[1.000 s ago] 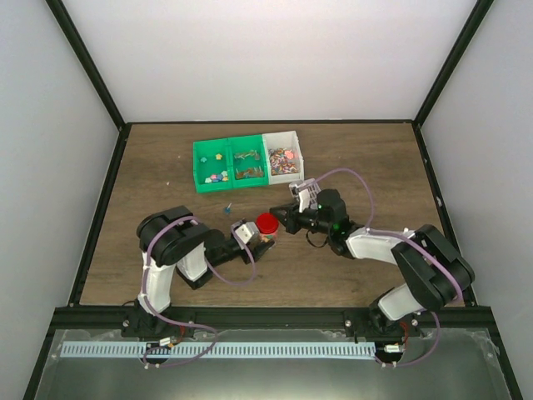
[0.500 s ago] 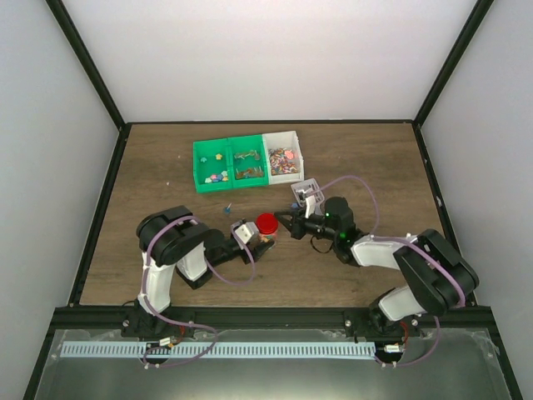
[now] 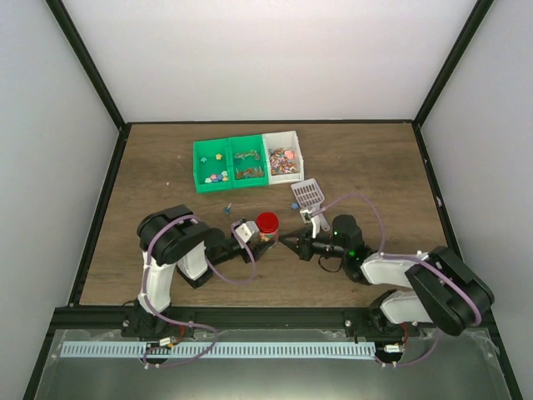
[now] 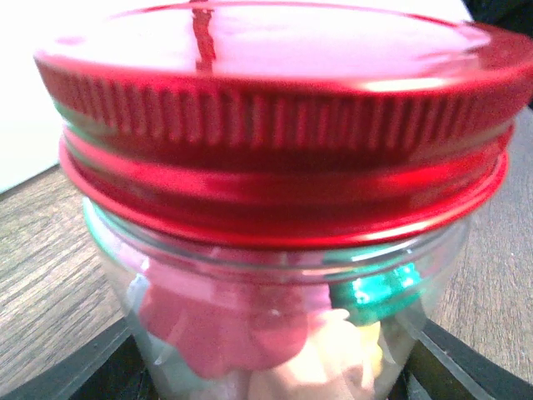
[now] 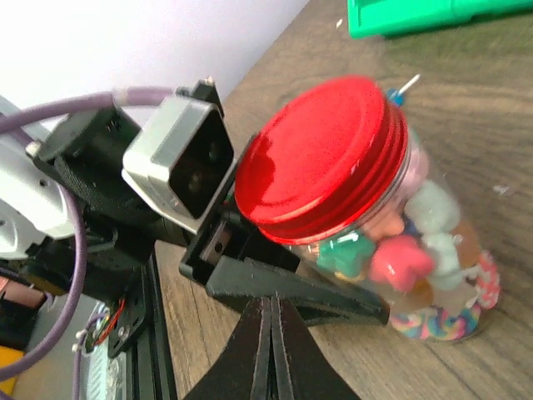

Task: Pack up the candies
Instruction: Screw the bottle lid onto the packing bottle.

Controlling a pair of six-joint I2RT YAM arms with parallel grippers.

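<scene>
A clear jar (image 3: 266,234) with a red screw lid (image 3: 267,222) stands on the table. My left gripper (image 3: 263,239) is shut on it, one finger (image 5: 291,293) lying along its side. The jar fills the left wrist view, lid (image 4: 275,108) on top and pink, green and pale candies (image 4: 225,325) behind the glass. The right wrist view shows the same lid (image 5: 321,158) and candies (image 5: 400,258). My right gripper (image 3: 287,242) (image 5: 271,307) is shut and empty, just right of the jar and apart from it. More candies (image 3: 283,160) lie in the white bin.
Two green bins (image 3: 229,162) joined to a white bin (image 3: 293,142) sit at the back of the table. A clear scoop (image 3: 306,193) lies right of the jar. A small blue piece (image 3: 228,208) lies loose behind my left arm.
My right gripper has drawn back from beside the red lid toward the near edge, staying shut. The left gripper and jar have not moved.
</scene>
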